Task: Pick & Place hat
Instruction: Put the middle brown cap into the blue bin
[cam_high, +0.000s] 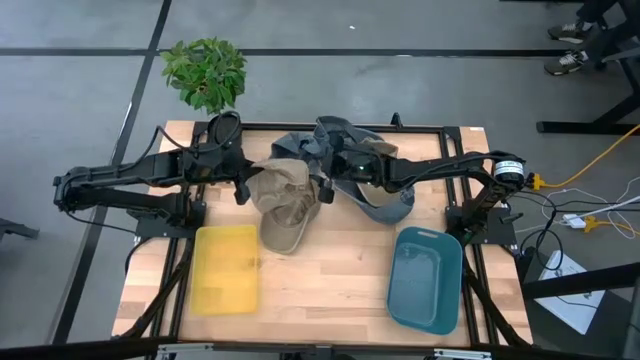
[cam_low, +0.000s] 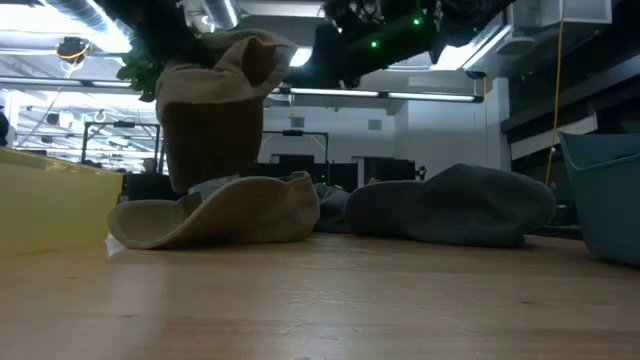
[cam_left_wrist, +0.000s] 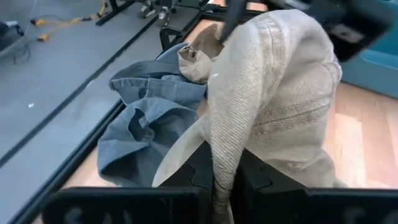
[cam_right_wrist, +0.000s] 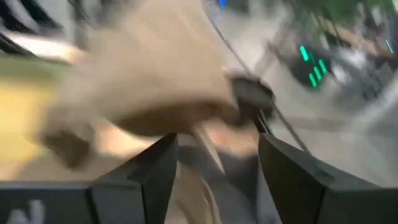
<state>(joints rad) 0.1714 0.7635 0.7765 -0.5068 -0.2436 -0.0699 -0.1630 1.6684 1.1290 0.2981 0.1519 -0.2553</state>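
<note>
A tan hat (cam_high: 283, 205) is held in the air over the table's middle. Its top (cam_low: 215, 110) is up, and another tan hat lies beneath it on the wood. My left gripper (cam_high: 247, 188) is at the hat's left side, shut on it. My right gripper (cam_high: 322, 188) is at the hat's right side with its fingers open (cam_right_wrist: 217, 149), and the tan cloth is blurred just ahead of them. A blue-grey hat (cam_high: 300, 145) lies behind the tan ones. Another grey hat (cam_low: 450, 205) lies on the table to its right. My left gripper pinches a bunched fold of the tan hat's cloth (cam_left_wrist: 221, 155) between its two fingers, coming from the table's left and slanting a little downward. The whole hat hangs from this hold, clear of the table. Whether my right gripper touches the hat I cannot tell.
A yellow bin (cam_high: 227, 268) stands at the near left and a teal bin (cam_high: 425, 278) at the near right. A potted plant (cam_high: 205, 70) is beyond the far left corner. Bare wood lies between the two bins.
</note>
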